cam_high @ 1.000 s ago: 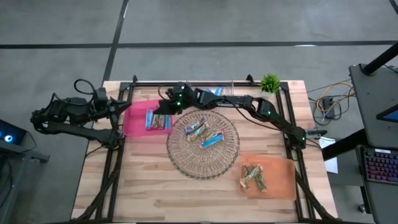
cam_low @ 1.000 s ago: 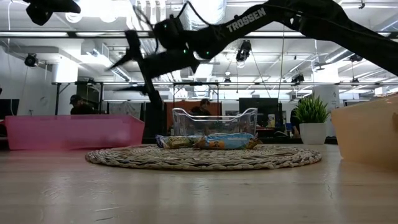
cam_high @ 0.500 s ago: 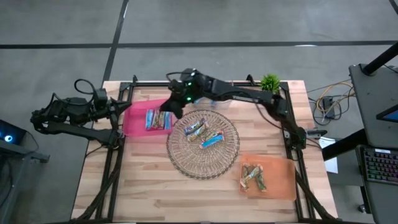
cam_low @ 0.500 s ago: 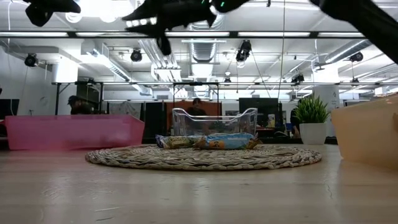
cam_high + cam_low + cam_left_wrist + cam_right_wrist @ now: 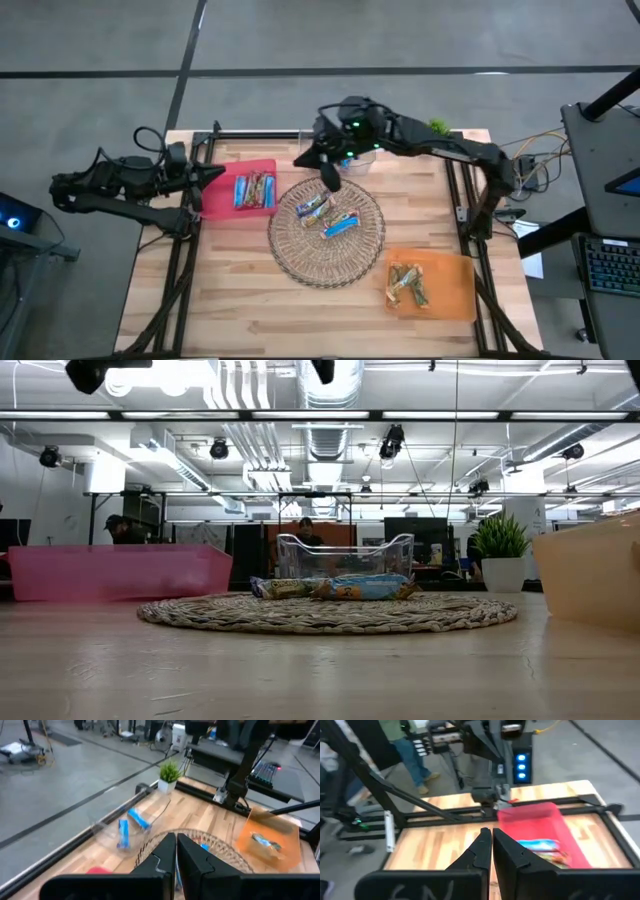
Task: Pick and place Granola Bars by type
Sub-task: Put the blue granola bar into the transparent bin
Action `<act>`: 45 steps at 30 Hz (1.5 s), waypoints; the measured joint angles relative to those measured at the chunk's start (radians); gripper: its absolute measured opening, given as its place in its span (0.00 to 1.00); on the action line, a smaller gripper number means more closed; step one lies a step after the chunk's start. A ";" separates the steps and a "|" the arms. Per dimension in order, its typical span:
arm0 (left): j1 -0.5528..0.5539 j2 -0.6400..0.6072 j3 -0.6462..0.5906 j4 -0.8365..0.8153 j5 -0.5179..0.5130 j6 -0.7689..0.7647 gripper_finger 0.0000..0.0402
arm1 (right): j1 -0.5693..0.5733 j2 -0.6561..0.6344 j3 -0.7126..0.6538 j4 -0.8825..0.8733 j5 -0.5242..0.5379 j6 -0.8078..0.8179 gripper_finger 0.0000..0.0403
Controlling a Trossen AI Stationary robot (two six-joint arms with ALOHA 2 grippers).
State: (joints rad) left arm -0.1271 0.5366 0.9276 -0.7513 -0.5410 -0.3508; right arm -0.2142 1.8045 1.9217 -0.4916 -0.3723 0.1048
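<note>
Granola Bars (image 5: pixel 330 216) on wicker tray (image 5: pixel 300 255), right gripper (image 5: pixel 328 178) above

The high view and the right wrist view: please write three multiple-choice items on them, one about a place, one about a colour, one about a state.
1. The brownish bars lie:
A in the clear box
B in the orange tray
C on the bare wood

2. The tray next to the left gripper is:
A pink
B green
C black

3. The right gripper is:
A wide open
B holding a bar
C shut and empty

Key: 1 B, the high view shows them inside the orange tray. 2 A, it shows pink from above. 3 C, the right wrist view shows the fingers together with nothing between them.
</note>
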 joint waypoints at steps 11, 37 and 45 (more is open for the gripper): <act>0.001 0.093 0.000 0.154 0.033 0.044 0.00 | 0.028 -0.366 -0.520 0.300 0.085 0.078 0.02; 0.001 0.538 0.043 0.670 0.132 0.057 0.42 | 0.035 -0.632 -0.866 0.429 0.166 0.184 0.02; 0.012 0.723 0.201 0.476 0.157 0.108 0.55 | 0.035 -0.633 -0.863 0.429 0.165 0.184 0.02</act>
State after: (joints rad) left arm -0.1153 1.2594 1.1283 -0.2750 -0.3842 -0.2433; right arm -0.1787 1.1717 1.0584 -0.0623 -0.2072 0.2890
